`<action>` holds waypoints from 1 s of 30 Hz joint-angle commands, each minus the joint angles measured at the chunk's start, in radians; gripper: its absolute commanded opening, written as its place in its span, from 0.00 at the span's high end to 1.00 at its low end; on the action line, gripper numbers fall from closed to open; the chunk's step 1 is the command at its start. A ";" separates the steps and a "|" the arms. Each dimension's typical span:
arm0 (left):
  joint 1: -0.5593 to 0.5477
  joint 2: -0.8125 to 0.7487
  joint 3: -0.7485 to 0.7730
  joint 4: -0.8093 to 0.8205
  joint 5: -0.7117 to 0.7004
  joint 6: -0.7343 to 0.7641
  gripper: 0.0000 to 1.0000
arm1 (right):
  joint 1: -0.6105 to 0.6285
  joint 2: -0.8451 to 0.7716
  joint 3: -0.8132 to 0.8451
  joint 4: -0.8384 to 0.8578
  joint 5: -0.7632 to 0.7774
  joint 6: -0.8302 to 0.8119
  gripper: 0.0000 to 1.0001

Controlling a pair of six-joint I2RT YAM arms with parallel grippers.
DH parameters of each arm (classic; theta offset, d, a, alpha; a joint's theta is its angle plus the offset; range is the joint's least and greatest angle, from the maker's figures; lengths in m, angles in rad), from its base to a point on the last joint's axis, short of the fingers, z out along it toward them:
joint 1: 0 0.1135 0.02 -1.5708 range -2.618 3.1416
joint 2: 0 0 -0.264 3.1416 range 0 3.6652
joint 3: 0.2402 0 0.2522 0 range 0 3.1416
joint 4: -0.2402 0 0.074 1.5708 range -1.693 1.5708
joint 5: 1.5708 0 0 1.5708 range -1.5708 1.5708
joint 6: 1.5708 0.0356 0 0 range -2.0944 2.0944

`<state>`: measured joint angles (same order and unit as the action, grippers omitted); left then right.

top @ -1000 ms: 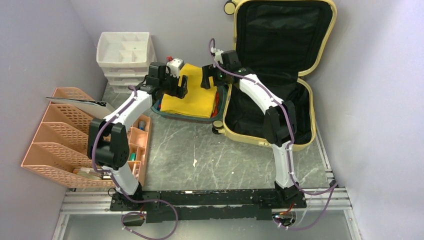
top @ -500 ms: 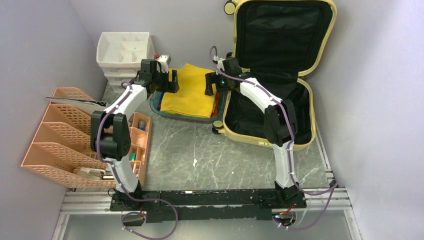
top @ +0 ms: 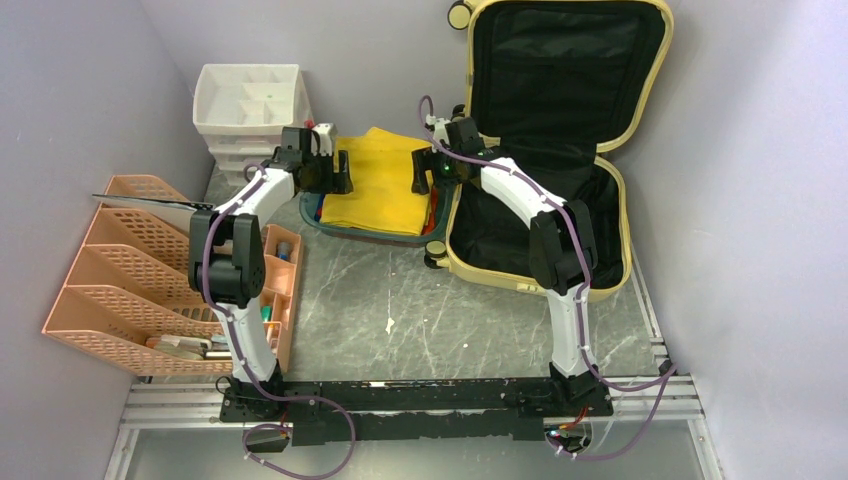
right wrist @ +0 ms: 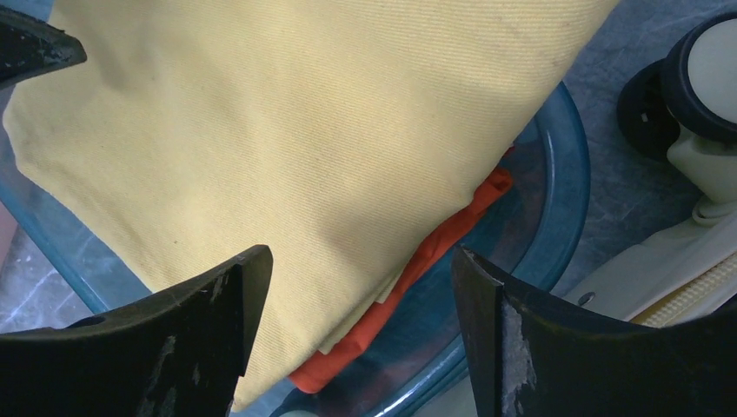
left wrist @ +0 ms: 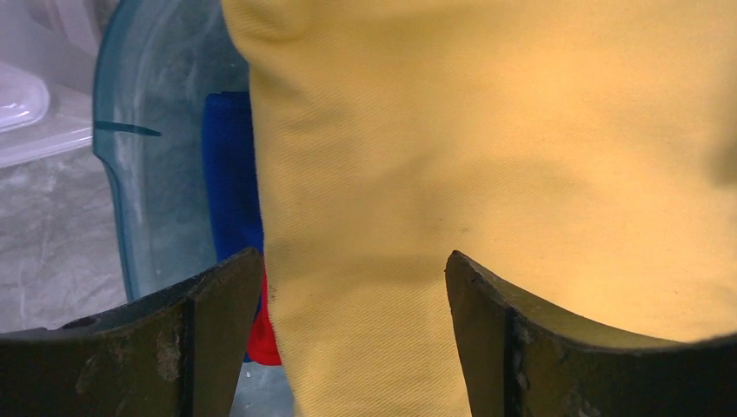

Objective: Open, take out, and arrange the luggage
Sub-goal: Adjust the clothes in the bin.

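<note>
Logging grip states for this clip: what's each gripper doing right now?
Left gripper: open, holding nothing, jaws spread above the yellow cloth.
Right gripper: open, holding nothing, above the same cloth's edge.

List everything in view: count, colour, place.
luggage: 1, pale yellow with black lining, open, far right of the table
tray: 1, teal, left of the luggage
yellow cloth: 1, on top of the pile in the tray
blue cloth: 1, in the tray under the yellow cloth, left side
red cloth: count unclear, under the yellow cloth
drawer unit: 1, white, far left corner
rack: 1, peach, left edge
table: 1, grey marble pattern
left gripper: 1, dark, open, over the yellow cloth's left part
right gripper: 1, dark, open, over the pile's right edge
</note>
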<state>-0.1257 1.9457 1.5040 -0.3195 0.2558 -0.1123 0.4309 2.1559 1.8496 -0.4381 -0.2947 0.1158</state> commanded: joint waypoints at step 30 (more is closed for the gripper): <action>0.066 0.057 0.045 0.081 0.209 -0.114 0.68 | 0.025 -0.034 0.008 0.026 0.032 -0.045 0.23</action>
<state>-0.0536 2.0396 1.5269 -0.2893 0.3855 -0.1913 0.4488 2.1559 1.8385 -0.4320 -0.2852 0.0853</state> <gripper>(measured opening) 0.408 0.774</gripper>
